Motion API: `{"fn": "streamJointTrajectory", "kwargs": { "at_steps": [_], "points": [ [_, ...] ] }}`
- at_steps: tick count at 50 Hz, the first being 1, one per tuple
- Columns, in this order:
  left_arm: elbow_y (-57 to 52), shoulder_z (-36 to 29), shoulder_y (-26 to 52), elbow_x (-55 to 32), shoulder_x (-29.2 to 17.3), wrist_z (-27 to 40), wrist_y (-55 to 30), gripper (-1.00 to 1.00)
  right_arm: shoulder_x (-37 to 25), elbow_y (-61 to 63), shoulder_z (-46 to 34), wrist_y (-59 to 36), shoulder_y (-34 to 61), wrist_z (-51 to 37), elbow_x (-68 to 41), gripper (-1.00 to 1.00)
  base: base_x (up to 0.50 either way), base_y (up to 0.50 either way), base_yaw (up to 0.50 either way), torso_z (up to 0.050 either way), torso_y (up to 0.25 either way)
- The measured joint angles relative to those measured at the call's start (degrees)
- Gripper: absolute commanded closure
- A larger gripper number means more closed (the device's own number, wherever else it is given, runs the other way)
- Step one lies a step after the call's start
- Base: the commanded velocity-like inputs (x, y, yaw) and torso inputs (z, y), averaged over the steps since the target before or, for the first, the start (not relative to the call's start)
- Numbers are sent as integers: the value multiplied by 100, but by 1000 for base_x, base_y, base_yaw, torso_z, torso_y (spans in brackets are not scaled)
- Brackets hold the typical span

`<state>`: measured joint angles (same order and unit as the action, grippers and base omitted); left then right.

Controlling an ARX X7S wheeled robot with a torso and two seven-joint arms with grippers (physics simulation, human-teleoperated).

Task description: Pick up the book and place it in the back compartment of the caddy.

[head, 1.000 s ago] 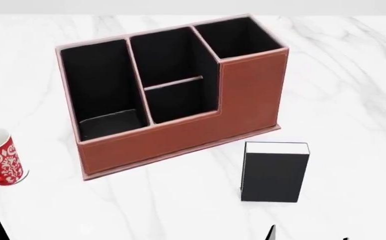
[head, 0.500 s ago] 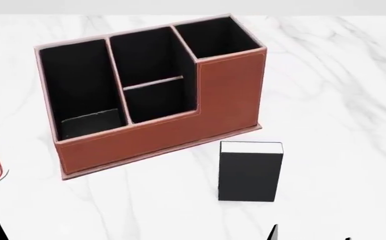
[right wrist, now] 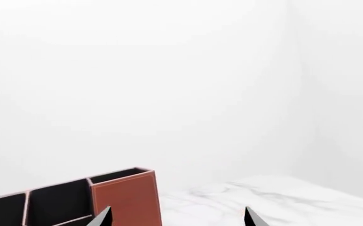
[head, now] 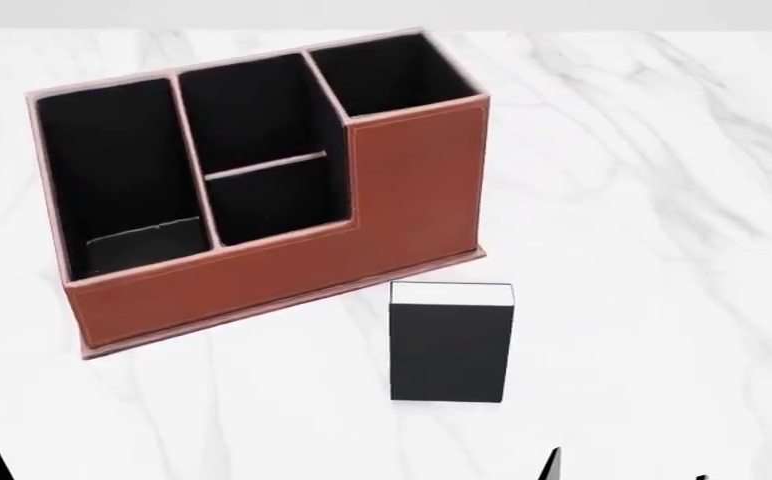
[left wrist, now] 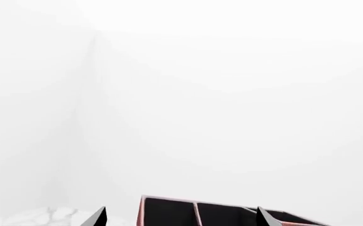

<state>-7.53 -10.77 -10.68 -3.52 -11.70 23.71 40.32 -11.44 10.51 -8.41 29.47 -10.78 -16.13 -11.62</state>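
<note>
Now | left fingers [left wrist: 178, 219] apart, empty | right fingers [right wrist: 176, 216] apart, empty | book [head: 450, 343] beside caddy [head: 259, 180]

Very little of the robot's body shows. In each wrist view only two fingertips enter from the frame edge: flat, matte black wedges tapering to sharp points, without screws, cables or markings. The left end effector [left wrist: 180, 217] shows its pair standing apart against the caddy [left wrist: 200, 212] behind them; the right end effector [right wrist: 177, 217] shows the same black, pointed pair. In the head view, small black slivers rise nearest the camera, well clear of the caddy.
</note>
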Motion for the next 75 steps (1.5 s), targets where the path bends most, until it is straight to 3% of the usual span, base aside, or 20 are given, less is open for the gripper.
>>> {"fn": "streamJointTrajectory", "kwargs": {
  "at_steps": [75],
  "points": [
    [-8,-113,33,-39,-169,248,34,-100,-130,-33,-115,698,-114,-154,15,-100,59,-14,0,0,0]
  ]
}}
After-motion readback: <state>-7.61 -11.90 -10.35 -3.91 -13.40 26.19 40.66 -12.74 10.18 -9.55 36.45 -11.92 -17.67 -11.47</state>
